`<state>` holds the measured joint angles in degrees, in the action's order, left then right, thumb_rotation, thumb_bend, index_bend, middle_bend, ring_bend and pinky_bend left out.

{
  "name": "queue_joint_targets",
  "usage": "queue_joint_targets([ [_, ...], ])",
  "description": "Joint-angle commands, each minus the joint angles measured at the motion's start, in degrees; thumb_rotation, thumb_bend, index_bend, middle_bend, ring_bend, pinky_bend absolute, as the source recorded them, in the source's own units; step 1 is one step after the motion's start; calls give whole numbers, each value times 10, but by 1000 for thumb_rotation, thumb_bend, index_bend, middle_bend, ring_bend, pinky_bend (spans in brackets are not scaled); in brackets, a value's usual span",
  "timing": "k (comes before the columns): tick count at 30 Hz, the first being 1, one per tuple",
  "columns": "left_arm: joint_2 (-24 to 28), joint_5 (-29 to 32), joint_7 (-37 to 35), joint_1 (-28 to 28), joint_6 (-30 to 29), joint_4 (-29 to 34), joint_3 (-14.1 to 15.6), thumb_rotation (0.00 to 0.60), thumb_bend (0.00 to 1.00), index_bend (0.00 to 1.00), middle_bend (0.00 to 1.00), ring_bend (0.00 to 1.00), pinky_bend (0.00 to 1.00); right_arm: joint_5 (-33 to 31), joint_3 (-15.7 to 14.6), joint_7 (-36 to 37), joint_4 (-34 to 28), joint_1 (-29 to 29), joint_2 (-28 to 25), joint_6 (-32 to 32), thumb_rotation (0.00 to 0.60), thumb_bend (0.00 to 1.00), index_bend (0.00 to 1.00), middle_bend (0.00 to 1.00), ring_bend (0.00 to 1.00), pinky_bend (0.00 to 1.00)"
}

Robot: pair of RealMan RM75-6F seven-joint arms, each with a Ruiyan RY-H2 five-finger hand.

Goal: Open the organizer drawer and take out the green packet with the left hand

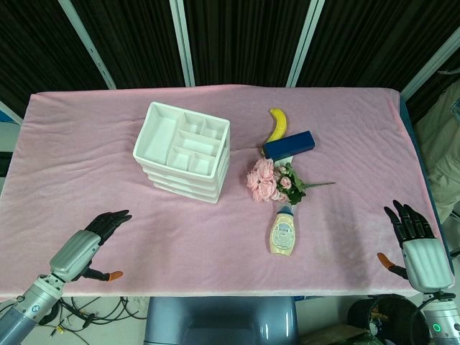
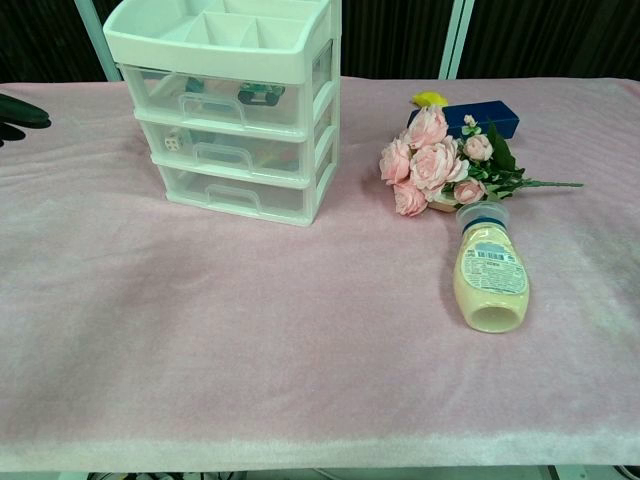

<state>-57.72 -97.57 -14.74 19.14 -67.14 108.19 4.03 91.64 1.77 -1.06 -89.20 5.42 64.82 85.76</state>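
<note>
Organizer [image 2: 235, 110] stands left of centre on the pink tabletop [image 1: 108, 165], drawers closed; green packet [image 2: 258, 95] visible inside the top drawer [image 2: 225, 98]. Left robot hand [image 1: 100, 233] empty, fingers spread, near the front edge with open cloth between it and the organizer. Right robot hand [image 1: 415, 241] spread, empty, at the front right edge.

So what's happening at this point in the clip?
Nothing is being handled at this moment. Both hands hover open near the table's front edge, the left hand at the left and the right hand at the far right, each well clear of everything. The white organizer stands with all its drawers shut; something green shows through the top drawer. A banana, blue box, pink flowers and a bottle lie to the organizer's right, untouched.
</note>
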Motion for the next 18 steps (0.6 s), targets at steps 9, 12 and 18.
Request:
queue_joint_targets([
  [9,-2,1,0,3,-2,-2,4,600,33,0,0,0,0,-5,1,1,-2,0,-1,-2,600,42,0,0,0,121],
  [12,-2,1,2,3,-3,-2,6,600,33,0,0,0,0,-7,0,1,-3,0,-1,-4,600,43,0,0,0,121],
  [18,-4,4,3,4,-5,-3,6,600,32,0,0,0,0,-10,0,2,-5,0,-2,-7,600,42,0,0,0,121],
])
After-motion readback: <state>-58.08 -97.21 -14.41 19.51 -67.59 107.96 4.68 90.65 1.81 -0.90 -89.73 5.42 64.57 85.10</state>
